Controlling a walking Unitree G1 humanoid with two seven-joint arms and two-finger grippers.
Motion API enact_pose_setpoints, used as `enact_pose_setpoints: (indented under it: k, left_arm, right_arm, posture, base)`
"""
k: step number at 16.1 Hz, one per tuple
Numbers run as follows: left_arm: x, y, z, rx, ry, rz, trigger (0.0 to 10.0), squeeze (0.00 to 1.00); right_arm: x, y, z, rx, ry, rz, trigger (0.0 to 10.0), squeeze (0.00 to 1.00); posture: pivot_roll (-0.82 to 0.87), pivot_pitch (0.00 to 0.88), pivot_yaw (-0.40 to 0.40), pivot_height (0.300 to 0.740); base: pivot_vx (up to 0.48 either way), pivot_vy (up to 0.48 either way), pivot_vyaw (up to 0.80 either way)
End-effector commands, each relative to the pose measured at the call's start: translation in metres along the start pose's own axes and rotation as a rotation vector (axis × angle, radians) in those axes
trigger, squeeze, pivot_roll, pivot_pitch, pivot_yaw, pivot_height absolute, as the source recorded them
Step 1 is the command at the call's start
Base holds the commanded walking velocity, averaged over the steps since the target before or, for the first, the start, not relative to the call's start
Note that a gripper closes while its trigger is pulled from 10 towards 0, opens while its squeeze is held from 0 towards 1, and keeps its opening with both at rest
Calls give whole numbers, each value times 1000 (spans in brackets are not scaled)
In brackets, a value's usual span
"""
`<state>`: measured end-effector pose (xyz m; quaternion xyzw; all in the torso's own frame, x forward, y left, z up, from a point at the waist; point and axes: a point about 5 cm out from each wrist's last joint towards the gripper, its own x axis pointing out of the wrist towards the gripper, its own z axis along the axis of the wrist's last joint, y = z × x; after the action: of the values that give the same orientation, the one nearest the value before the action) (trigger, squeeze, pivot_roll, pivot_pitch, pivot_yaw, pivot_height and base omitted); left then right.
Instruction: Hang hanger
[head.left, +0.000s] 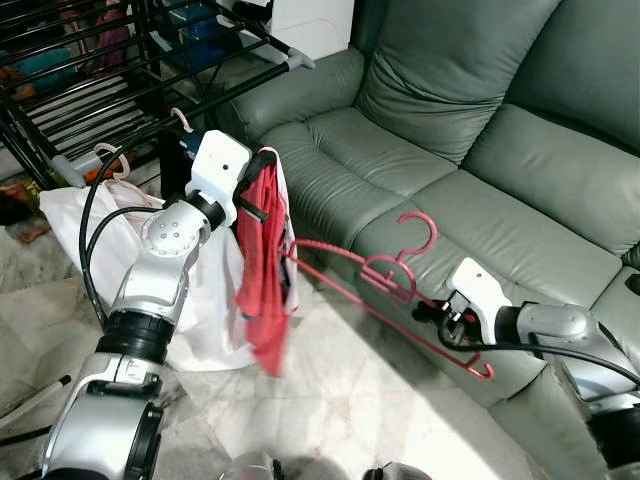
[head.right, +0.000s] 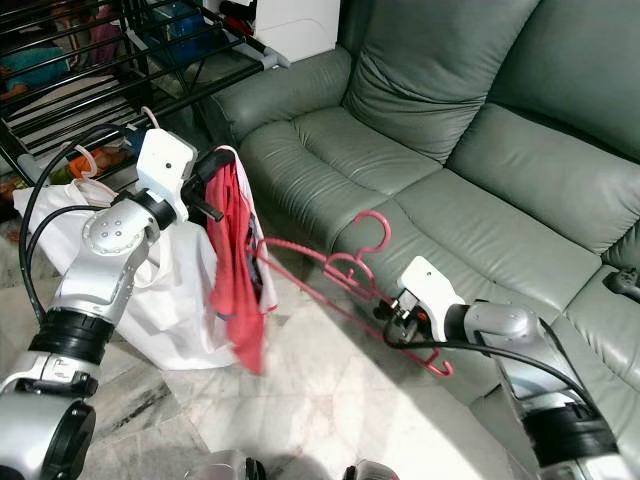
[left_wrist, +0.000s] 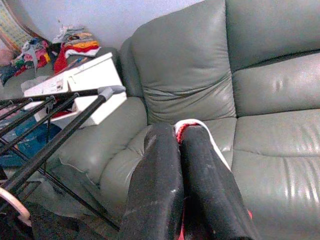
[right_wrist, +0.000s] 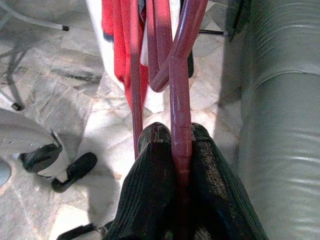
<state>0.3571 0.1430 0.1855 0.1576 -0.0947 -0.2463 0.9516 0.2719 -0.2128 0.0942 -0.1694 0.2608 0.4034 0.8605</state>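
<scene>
Mid-carry: right end effector (head.left: 447, 312) clamps the pink hanger (head.left: 385, 285); left end effector (head.left: 262, 190) pinches the red garment (head.left: 262, 270). Next, move the garment toward the hanger, to the right.

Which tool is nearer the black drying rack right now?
Left. The left tool, shut on the red garment, is up beside the drying rack; the right tool holds the pink hanger by the sofa.
</scene>
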Motion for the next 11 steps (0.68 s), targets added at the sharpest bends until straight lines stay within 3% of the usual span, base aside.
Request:
enact_pose_setpoints:
  k: [1, 6, 8, 11]
  left_arm:
    - [0, 1, 8, 4, -28, -10, 10000, 0]
    - [-1, -5, 20, -34, -83, -52, 10000, 0]
    - [1, -20, 45, -103, -191, -130, 10000, 0]
    - [-1, -41, 68, -142, -248, -248, 10000, 0]
  right_arm:
    - [2, -3, 5, -18, -15, -19, 10000, 0]
    - [4, -9, 5, -9, -24, -66, 10000, 0]
    - [14, -9, 1, 81, -52, -106, 10000, 0]
    - [28, -20, -4, 199, -73, -238, 10000, 0]
  posture:
    - [-17, 7, 58, 740]
    - [-20, 11, 56, 740]
    - [-17, 14, 50, 740]
    - [-13, 15, 49, 740]
  base:
    - [0, 0, 0]
    - [0, 0, 0]
    - [0, 0, 0]
    - [0, 0, 0]
